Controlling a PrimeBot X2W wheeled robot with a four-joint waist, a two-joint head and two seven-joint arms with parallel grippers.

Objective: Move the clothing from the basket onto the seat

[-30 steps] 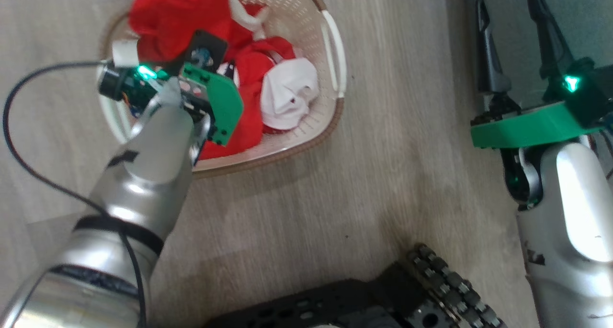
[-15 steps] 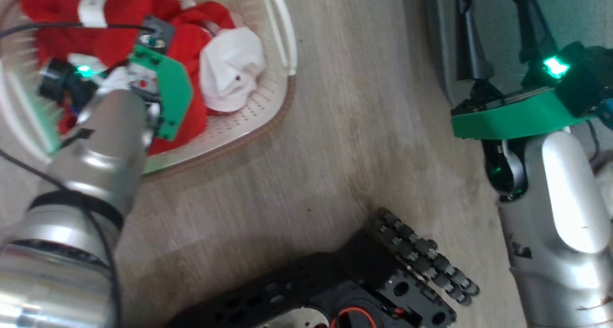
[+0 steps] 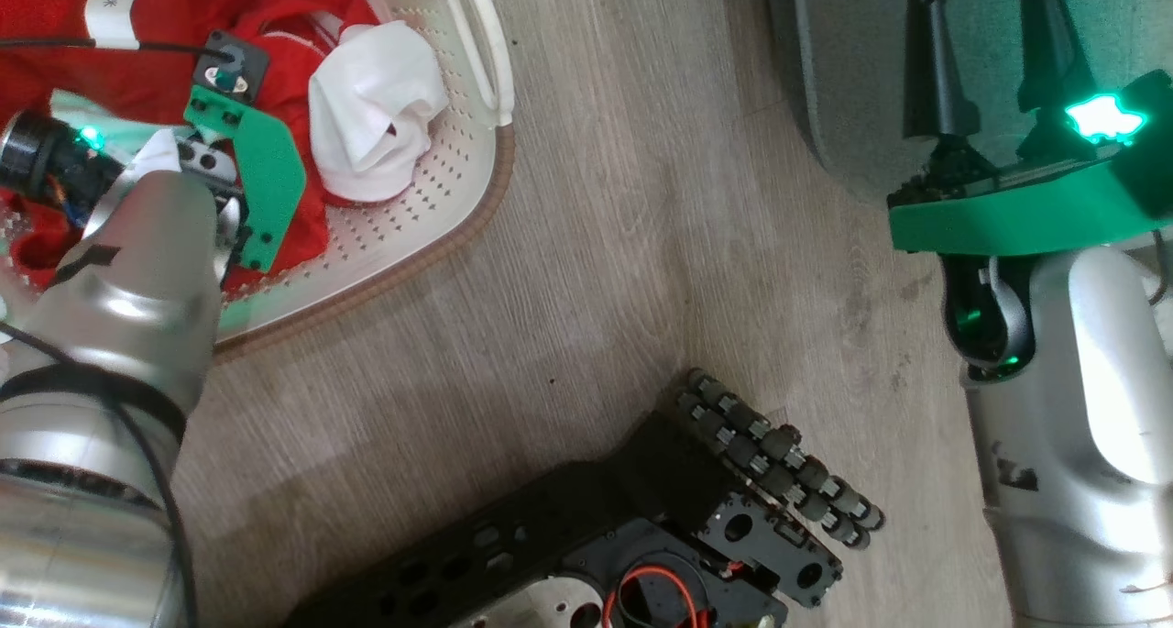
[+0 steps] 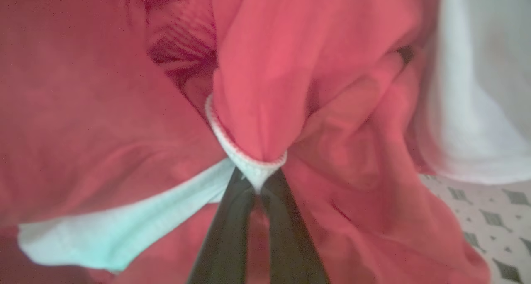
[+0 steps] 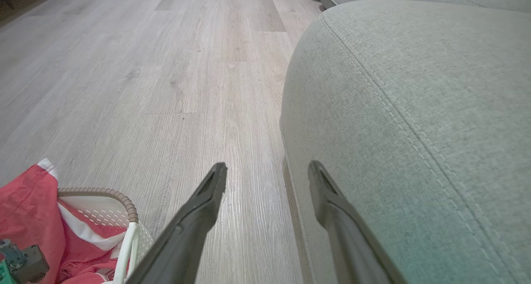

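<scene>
Left gripper (image 4: 257, 183) pinches a white-trimmed fold of the red clothing (image 4: 269, 68) heaped in the basket (image 3: 422, 215), its silver forearm angled down over the near rim. A white tag (image 3: 112, 18) on the left gripper's black cable carries small marks too blurred to read. Across the wooden floor (image 5: 207, 89), the right gripper (image 5: 267, 172) hangs with fingers spread wide, holding nothing, at the rounded corner of the grey-green seat (image 5: 415, 89).

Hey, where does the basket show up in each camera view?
Head view: basket at upper left, cut by the edge.
Left wrist view: basket, perforated surface, lower right corner.
Right wrist view: basket, rim and handle, lower left corner.
Shared landmark: the red clothing in it.
</scene>
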